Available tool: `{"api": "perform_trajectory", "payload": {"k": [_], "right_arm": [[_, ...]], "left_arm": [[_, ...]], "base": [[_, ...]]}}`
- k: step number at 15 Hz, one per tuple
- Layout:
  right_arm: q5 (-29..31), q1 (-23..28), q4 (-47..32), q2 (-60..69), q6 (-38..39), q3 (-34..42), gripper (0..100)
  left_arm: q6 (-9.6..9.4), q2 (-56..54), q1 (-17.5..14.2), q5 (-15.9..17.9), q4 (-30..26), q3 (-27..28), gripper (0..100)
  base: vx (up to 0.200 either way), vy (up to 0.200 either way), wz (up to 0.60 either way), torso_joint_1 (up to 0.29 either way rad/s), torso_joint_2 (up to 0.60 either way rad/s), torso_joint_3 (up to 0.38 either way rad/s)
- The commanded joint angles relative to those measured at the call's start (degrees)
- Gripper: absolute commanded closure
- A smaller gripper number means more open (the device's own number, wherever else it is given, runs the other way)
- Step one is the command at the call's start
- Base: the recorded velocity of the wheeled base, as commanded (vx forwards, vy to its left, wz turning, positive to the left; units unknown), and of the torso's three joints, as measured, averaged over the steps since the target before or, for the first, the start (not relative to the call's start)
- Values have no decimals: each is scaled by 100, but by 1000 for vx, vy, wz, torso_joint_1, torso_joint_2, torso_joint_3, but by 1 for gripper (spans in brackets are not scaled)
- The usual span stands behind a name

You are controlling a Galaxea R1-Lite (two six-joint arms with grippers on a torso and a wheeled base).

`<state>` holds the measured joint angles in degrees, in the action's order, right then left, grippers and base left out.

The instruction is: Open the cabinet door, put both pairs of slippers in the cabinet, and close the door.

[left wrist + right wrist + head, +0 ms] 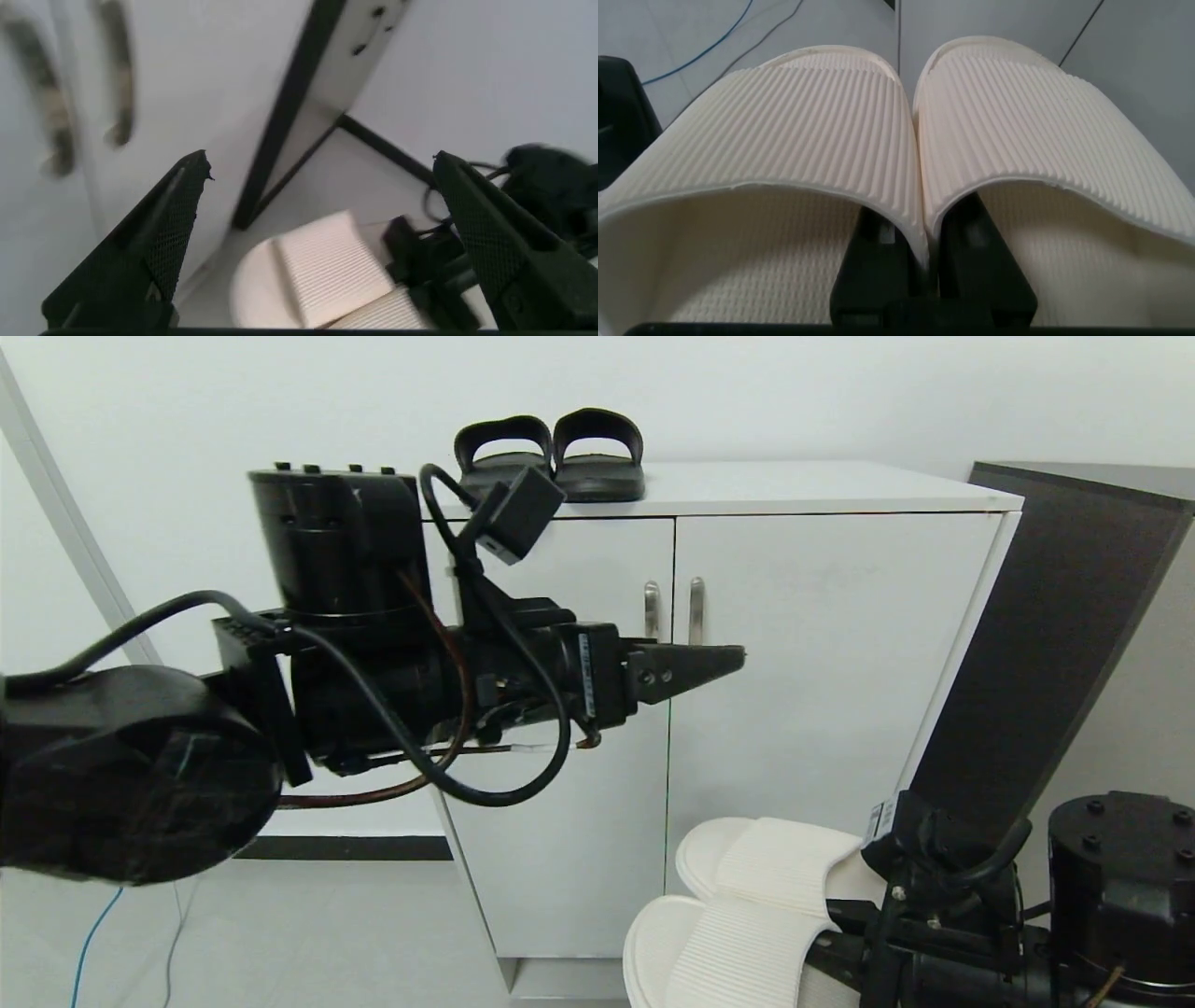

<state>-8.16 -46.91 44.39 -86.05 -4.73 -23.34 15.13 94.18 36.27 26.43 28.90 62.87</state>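
Left pincer [733,661] spread wide, just short of the twin silver bar handles [695,609] on the white cabinet [822,691]. The right pincer [930,257] is pinching the cream ribbed slippers [813,121]. Handles sit so close it might snag both.

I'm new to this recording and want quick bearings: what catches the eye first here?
The open left gripper looms mid-scene, close to the handles of the closed white cabinet. Next come the white slippers, clamped in the right gripper low on the robot's right. The black slippers sit on the cabinet's top.
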Motion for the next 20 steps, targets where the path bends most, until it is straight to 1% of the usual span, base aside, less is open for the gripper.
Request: {"api": "perform_trajectory", "payload": {"k": [1,2,3,4,6,7,9,10,11,13,16,20], "right_arm": [[-2,-2,0,10,-2,5,100],[-2,-2,9,1,-2,5,100],[-2,-2,0,-8,7,5,100],[-2,-2,0,-17,-2,5,100],[-2,-2,0,-26,-2,14,100],[7,-2,0,-17,-2,14,100],[-2,-2,0,-17,-2,14,100],[-2,-2,0,-17,-2,14,100],[7,-2,0,-17,-2,14,100],[7,-2,0,1,-2,14,100],[7,-2,0,1,-2,23,100],[7,-2,0,1,-2,49,100]], "left_arm": [[245,592,3,328,54,586,0],[324,671,-6,442,45,709,0],[491,882,-6,521,45,955,0],[579,1041,-6,495,54,1114,0],[693,1322,-14,354,54,1465,0],[781,1410,-23,134,45,1632,0],[816,1506,-50,-164,36,1764,0],[816,1506,-50,-217,28,1764,0],[816,1506,-76,-419,19,1764,0],[807,1524,-111,-586,19,1764,0],[807,1585,-155,-744,28,1782,0],[790,1709,-146,-744,28,1887,0]], "base": [[0,0,0,0,0,0],[0,0,0,0,0,0],[0,0,0,0,0,0],[0,0,0,0,0,0],[0,0,0,0,0,0],[0,0,0,0,0,0],[0,0,0,0,0,0],[0,0,0,0,0,0],[0,0,0,0,0,0],[0,0,0,0,0,0],[0,0,0,0,0,0],[0,0,0,0,0,0]]}}
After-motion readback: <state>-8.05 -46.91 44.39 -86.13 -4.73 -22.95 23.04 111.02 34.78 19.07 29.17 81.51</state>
